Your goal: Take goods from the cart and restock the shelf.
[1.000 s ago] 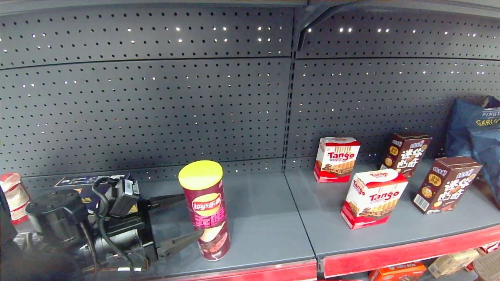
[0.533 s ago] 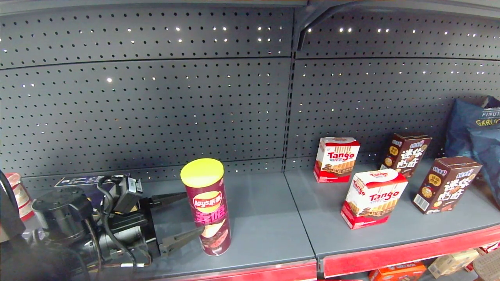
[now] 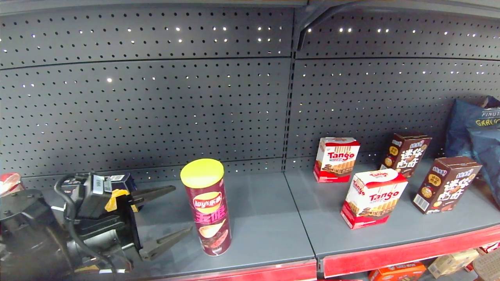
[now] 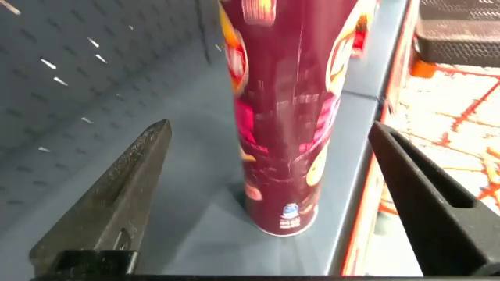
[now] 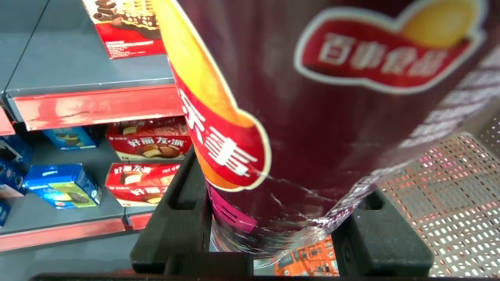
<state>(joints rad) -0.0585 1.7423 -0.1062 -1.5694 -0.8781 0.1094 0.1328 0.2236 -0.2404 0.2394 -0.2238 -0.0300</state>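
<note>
Currently on my feed, item by item:

1. Can (image 3: 206, 207): maroon chip tube with a yellow lid. It stands upright on the shelf (image 3: 265, 222), near the front edge of the left bay and well left of the boxes.

2. Left gripper (image 3: 183, 207): released, jaws spread wide, lying low at the can's left side, level with its lower half. On my left wrist view the can (image 4: 289, 117) stands between the two fingers (image 4: 117, 203) with a gap on each side; neither touches it.

3. Right gripper (image 5: 285, 234): clenched on a second can (image 5: 336, 109) of the same maroon kind, with dark fingers (image 5: 176, 211) pressing it from both sides. The can hangs above an orange-and-white mesh (image 5: 453, 203). Red-edged shelves (image 5: 86, 105) carrying boxed goods lie beyond.

4. Rear wafer box (image 3: 336, 159): red and white, upright, close to the pegboard (image 3: 156, 97), at the left of the right bay.

5. Front wafer box (image 3: 374, 203): same kind, turned at an angle, nearer the shelf's red front strip.

6. Rear brown box (image 3: 406, 155): upright near the pegboard, right of the rear wafer box.

7. Front brown box (image 3: 447, 184): same kind, angled, just right of the front wafer box and apart from it.

8. Blue bags (image 3: 474, 125): at the far right, leaning against the pegboard behind the brown boxes.

9. Dark box (image 3: 121, 180): at the back of the left bay, partly hidden behind the left gripper's body; I cannot tell how it lies
</note>
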